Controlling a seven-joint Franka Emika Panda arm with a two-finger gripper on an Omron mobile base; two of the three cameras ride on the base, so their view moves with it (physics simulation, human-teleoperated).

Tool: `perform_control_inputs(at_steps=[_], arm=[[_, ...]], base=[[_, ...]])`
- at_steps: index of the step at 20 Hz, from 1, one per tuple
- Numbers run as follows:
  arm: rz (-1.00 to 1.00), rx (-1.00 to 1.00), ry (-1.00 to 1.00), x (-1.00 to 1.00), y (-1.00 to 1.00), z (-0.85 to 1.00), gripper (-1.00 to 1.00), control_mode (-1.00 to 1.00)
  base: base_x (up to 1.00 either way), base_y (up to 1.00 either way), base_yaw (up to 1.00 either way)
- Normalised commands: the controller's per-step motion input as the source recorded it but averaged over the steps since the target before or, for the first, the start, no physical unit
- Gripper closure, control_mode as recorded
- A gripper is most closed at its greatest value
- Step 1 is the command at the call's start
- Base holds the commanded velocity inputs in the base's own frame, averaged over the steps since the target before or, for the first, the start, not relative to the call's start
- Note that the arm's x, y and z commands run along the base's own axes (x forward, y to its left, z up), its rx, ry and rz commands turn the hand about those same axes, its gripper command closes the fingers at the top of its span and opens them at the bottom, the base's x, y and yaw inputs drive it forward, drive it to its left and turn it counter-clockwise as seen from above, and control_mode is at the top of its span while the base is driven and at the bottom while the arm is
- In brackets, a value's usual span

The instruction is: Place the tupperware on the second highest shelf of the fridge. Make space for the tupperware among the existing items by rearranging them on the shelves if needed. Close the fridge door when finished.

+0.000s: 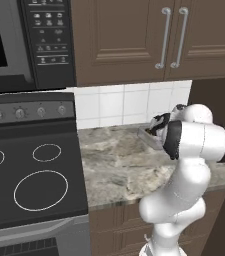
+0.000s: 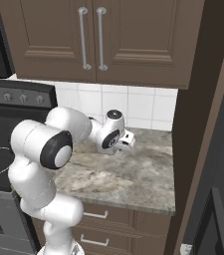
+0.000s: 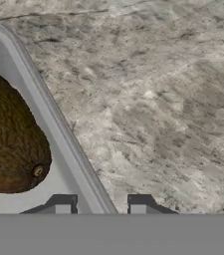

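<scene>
Currently I have the gripper (image 3: 100, 204) open around one wall of the tupperware (image 3: 44, 117). In the hand view, one fingertip sits inside the wall and the other outside, with the grey rim running between them. I judge a rim pinch suits a shallow box too wide to span.

The tupperware (image 1: 151, 137) sits on the marble counter (image 1: 119, 165), toward its back right corner, near the white tile wall (image 1: 124, 102). A brown lump of food (image 3: 9, 144) fills the inside next to the wall between the fingertips.

Arm pose: the elbow is raised over the counter's front edge, and the forearm reaches back and to the right. The wrist turns down so that the hand (image 2: 126, 140) points at the counter. In the right base view the hand hangs low over the stone, near the dark side panel (image 2: 198, 124) at the counter's right end.

Step in hand, as I read it: setting the box down on the counter and releasing it.
</scene>
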Motion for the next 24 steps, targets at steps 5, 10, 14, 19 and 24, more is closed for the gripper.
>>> perform_control_inputs(at_steps=[5,10,14,19,24], arm=[[-0.07,-0.24,-0.06,-0.90,0.81,0.86,1.00,-1.00],[-0.13,-0.22,-0.01,-0.90,0.71,0.67,1.00,-1.00],[-0.12,-0.02,0.00,-1.00,0.42,0.96,1.00,-1.00],[-0.11,0.00,0.00,-0.93,0.46,0.99,1.00,-1.00],[-0.01,0.04,-0.04,-0.79,0.09,0.85,1.00,-1.00]], base=[[0.00,0.00,0.00],[0.00,0.00,0.00],[0.00,0.00,0.00],[0.00,0.00,0.00],[0.00,0.00,0.00]])
